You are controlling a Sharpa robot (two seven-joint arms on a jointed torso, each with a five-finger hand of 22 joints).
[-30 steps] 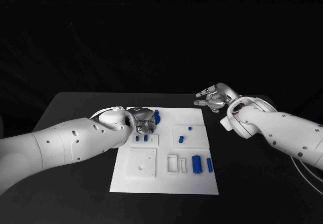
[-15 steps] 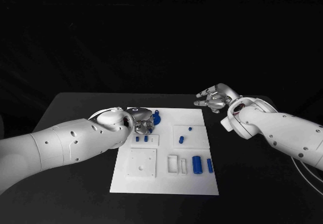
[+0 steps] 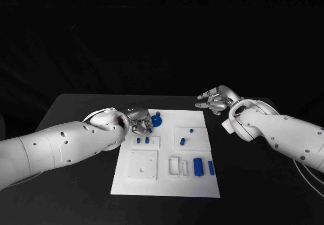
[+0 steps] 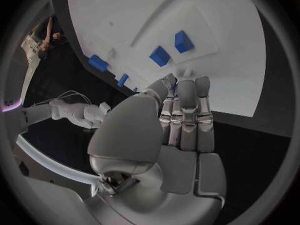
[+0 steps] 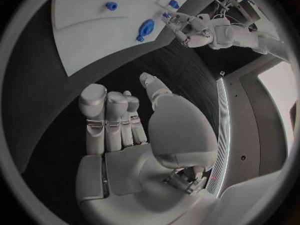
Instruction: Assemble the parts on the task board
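The white task board (image 3: 165, 180) lies mid-table with several blue parts on it. A round blue part (image 3: 156, 120) sits near its far edge. My left hand (image 3: 140, 123) hovers just left of that part, fingers bent and pinching a small blue piece. The right wrist view shows the same part (image 5: 145, 27) lying a little apart from the left hand (image 5: 187, 26). Two small blue pegs (image 3: 142, 139) stand below the left hand. My right hand (image 3: 215, 101) floats off the board's far right corner, fingers extended (image 5: 112, 120) and empty.
Two small blue pieces (image 3: 186, 136) sit in the right-hand square; two blue cylinders (image 3: 202, 166) lie further forward beside white slots (image 3: 177, 165). A white square plate (image 3: 143, 164) takes the front left of the board. Black table (image 3: 74, 117) surrounds it.
My left hand has drawn slightly back and left, so the round blue part stands more uncovered. The right hand's fingers have shifted a little; its place is nearly the same.
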